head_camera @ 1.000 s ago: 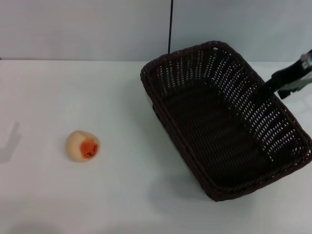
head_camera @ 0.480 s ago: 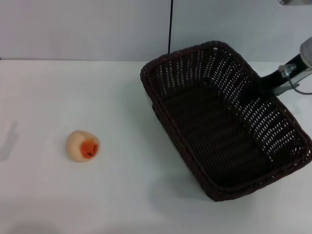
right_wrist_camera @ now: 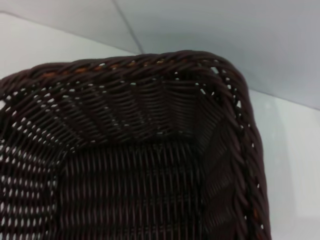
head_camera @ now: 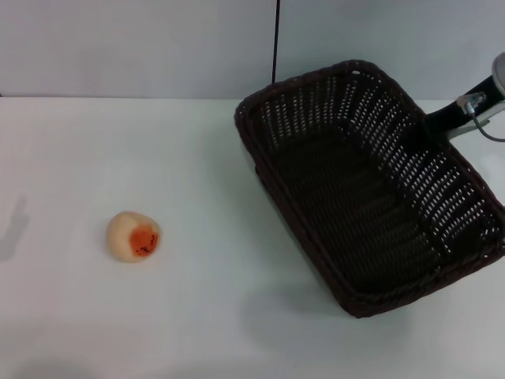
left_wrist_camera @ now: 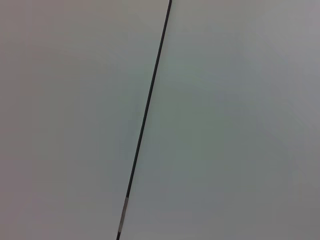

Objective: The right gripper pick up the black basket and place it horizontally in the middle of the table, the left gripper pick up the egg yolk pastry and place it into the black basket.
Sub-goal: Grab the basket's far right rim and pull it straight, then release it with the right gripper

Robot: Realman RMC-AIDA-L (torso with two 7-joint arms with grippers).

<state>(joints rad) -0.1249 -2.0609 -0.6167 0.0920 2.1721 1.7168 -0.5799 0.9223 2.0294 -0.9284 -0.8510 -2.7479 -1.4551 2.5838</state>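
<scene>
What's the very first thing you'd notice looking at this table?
The big black basket grabs the eye: it sits slanted on the right side of the white table, with the right gripper at its far-right rim. Next comes the little egg yolk pastry, alone on the left, its orange patch showing.

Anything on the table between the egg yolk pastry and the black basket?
Nothing visible. In the head view only bare white table lies between the egg yolk pastry and the black basket. The basket itself sits diagonally at the table's right side, with the right gripper at its far-right rim. The left gripper is out of view.
</scene>
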